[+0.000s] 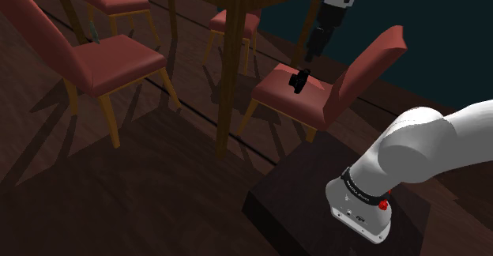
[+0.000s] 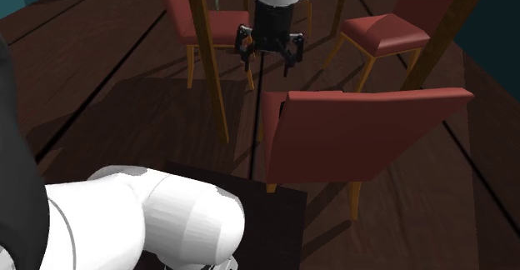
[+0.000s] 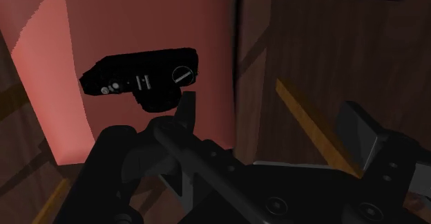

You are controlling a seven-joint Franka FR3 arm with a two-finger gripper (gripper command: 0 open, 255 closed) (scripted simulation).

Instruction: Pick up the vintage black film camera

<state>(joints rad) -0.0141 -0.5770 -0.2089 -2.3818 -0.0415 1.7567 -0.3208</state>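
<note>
The black film camera (image 1: pixel 300 80) lies on the seat of a red chair (image 1: pixel 286 98) next to the table leg. In the wrist view the camera (image 3: pixel 141 81) shows its top dials and lens. It sits just beyond one fingertip (image 3: pixel 184 110), not between the two. My gripper (image 1: pixel 310 57) hangs open a short way above the camera and touches nothing. In the second exterior view the gripper (image 2: pixel 268 56) has its fingers spread, and the red chair back (image 2: pixel 367 139) hides the seat below. The gap of the gripper (image 3: pixel 273 122) lies over the seat's edge and the floor.
A wooden table leg (image 1: pixel 231 65) stands close to the chair in the shoulder view's left. More red chairs (image 1: pixel 103 61) (image 2: pixel 385 33) ring the table. The chair's backrest (image 1: pixel 367 65) rises beside the gripper. My dark stand (image 1: pixel 316 207) sits on the wooden floor.
</note>
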